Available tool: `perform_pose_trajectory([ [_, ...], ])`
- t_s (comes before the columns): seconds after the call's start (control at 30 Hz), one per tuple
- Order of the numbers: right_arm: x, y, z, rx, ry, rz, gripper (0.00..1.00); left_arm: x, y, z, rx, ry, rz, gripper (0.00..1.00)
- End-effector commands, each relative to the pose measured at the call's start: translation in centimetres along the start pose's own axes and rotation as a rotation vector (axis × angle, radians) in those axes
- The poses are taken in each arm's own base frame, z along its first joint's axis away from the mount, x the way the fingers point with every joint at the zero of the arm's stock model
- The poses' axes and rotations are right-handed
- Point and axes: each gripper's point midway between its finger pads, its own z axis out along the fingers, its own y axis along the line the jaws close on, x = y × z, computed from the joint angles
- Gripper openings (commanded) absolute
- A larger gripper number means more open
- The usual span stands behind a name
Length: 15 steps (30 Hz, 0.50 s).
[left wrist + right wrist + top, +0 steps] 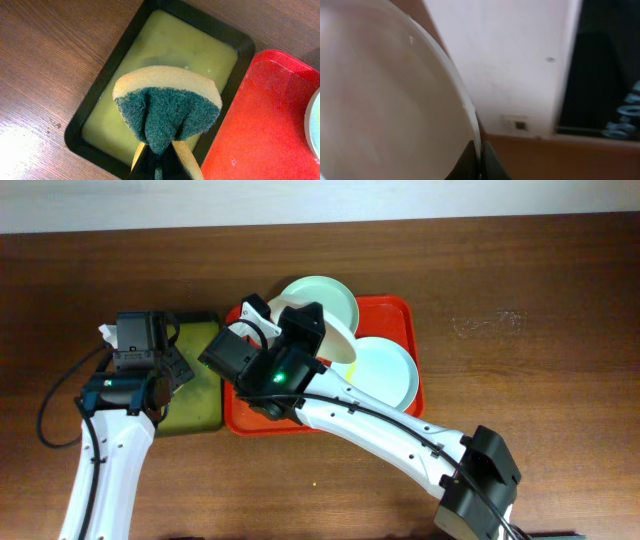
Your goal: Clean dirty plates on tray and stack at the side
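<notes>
- The white plate (390, 100) is off the red tray (395, 310) and stands on edge. It fills the left half of the right wrist view, with a pale wall behind it.
- The right end effector (481, 157) is clamped on that plate's rim, one dark finger on each side of the thin edge.
- The right arm (400, 435) starts at the near right corner of the worktop (520, 260). It reaches diagonally toward the far left, and its wrist hangs over the left half of the red tray.
- The pale mint green plate (325, 295) lies at the far edge of the red tray, and its rim passes over the tray's far rim.
- The pale blue-white plate (390, 370) lies flat in the right half of the tray, close to the right rim. It has a yellowish smear at its left side.
- The red tray sits about mid-worktop. Its left side is just beside the black-rimmed olive-green tray (92, 97).
- The smaller tray holds a shallow layer of cloudy yellow-green liquid (175, 45).
- The left end effector (156, 165) is closed on a sponge (167, 100). The sponge is pinched into a fold, with its dark green scouring face outside and its yellow foam inside.
- The sponge hangs over the olive-green tray.
- The left arm (105, 460) rises from the near left edge of the worktop and runs almost straight toward the far edge. Its wrist is above the left rim of the smaller tray.
</notes>
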Motion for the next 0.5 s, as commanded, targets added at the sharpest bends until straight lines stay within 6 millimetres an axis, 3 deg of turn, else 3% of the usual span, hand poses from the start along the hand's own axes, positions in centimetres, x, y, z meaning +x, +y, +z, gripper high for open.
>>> perform_pose_trajectory([
  [0.0, 1.1, -5.0, -1.4, 0.184, 0.049, 0.038, 0.04, -0.1, 0.1, 0.0, -0.001, -0.003, -0.002, 0.00],
  [0.1, 0.7, -4.3, -1.5, 0.149, 0.024, 0.087, 0.04, -0.1, 0.1, 0.0, 0.002, 0.000, -0.002, 0.00],
  [0.13, -0.5, -1.2, -1.3, -0.026, -0.043, 0.154, 0.04, -0.1, 0.1, 0.0, 0.002, 0.000, -0.002, 0.00],
  [0.17, -1.8, 3.2, -1.8, -0.273, -0.113, 0.129, 0.04, -0.1, 0.1, 0.0, 0.002, 0.000, -0.002, 0.00],
  [0.2, -2.0, 5.9, -2.0, -0.411, -0.146, 0.051, 0.04, -0.1, 0.1, 0.0, 0.001, 0.000, -0.002, 0.00],
  [0.23, -1.5, 5.1, -1.4, -0.349, -0.120, 0.043, 0.04, -0.1, 0.1, 0.0, 0.002, 0.001, -0.002, 0.00],
  [0.33, 0.0, -2.9, -0.6, 0.077, -0.008, 0.185, 0.04, -0.1, 0.1, 0.0, 0.002, 0.001, -0.002, 0.00],
  [0.37, -0.2, -3.0, -0.7, 0.073, -0.017, 0.224, 0.04, -0.1, 0.1, 0.0, 0.002, 0.001, -0.002, 0.00],
  [0.4, -0.8, -1.3, -0.5, -0.028, -0.048, 0.234, 0.04, -0.1, 0.1, 0.0, 0.002, 0.001, -0.002, 0.00],
  [0.43, -1.6, 3.0, -0.5, -0.252, -0.095, 0.193, 0.04, -0.1, 0.0, 0.0, 0.002, 0.001, -0.002, 0.00],
  [0.47, -1.8, 5.7, -0.7, -0.394, -0.114, 0.165, 0.04, -0.1, 0.0, 0.0, 0.002, 0.001, -0.002, 0.00],
])
